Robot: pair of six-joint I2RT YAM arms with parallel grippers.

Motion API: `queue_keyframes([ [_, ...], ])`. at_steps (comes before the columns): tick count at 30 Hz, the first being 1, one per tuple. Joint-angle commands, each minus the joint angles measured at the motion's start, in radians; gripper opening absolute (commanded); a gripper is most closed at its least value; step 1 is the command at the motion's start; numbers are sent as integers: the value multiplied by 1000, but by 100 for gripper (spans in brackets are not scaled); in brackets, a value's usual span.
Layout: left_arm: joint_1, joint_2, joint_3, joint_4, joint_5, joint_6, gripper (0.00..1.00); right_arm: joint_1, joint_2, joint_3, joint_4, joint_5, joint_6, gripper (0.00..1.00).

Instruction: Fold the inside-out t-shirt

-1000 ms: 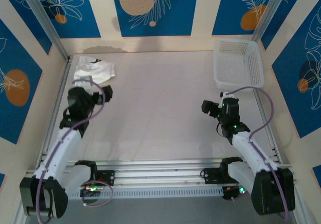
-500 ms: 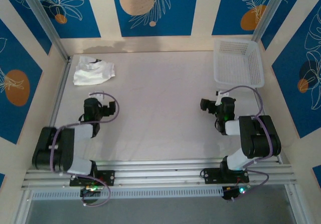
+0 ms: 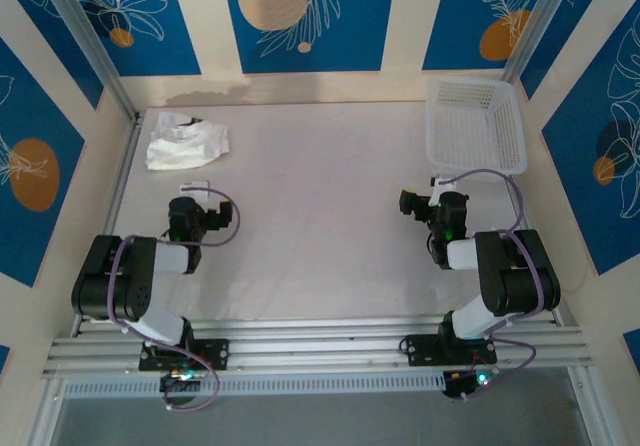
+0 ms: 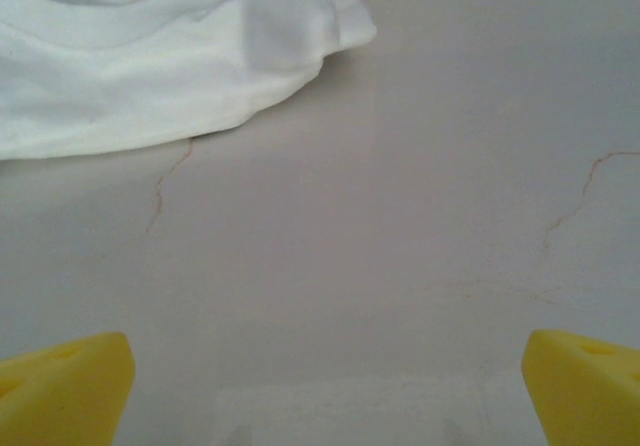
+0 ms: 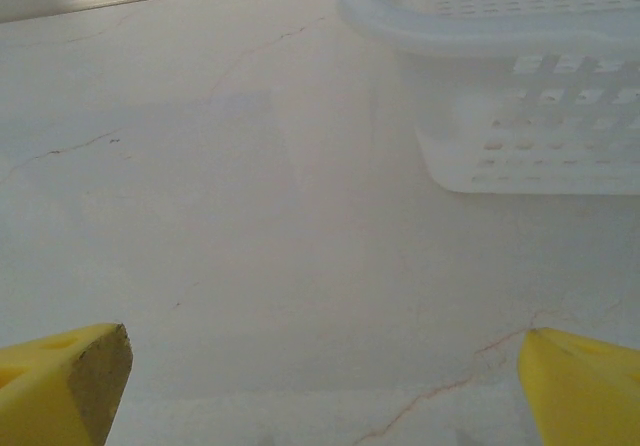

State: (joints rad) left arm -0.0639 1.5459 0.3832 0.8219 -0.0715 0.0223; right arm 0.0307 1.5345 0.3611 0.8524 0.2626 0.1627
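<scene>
A: left gripper [image 4: 325,384] wide open, empty. right gripper [image 5: 322,381] the same.
B: where's the t-shirt [image 4: 150,66]?
A: compact bundle, far-left corner of the table [image 3: 320,216], ahead of the left gripper, not touching. Looks folded. I'd park both arms clear, no snagging.

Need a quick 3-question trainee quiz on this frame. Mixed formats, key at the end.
1. True or false: the t-shirt lies at the far left corner of the table, and neither hand touches it.
2. Where does the basket sit? A) far right corner B) centre of the table C) near left corner
3. Fill in: the left hand and the right hand both have their jaws ____, with nothing between them.

Key: 1 true; 2 A; 3 open
</scene>
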Motion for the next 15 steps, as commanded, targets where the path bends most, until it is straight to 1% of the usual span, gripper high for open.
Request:
queue_keyframes([
  [1, -3, -13, 26, -6, 37, 25, 99, -4, -11, 16, 30, 26, -14, 99],
  [3, -3, -12, 26, -5, 37, 25, 99, -4, -11, 16, 31, 24, -14, 99],
  [11, -2, -12, 26, -6, 38, 25, 99, -10, -5, 39, -5, -78, -48, 99],
  [15, -2, -12, 25, -6, 39, 25, 99, -11, -13, 20, 24, -77, -48, 99],
])
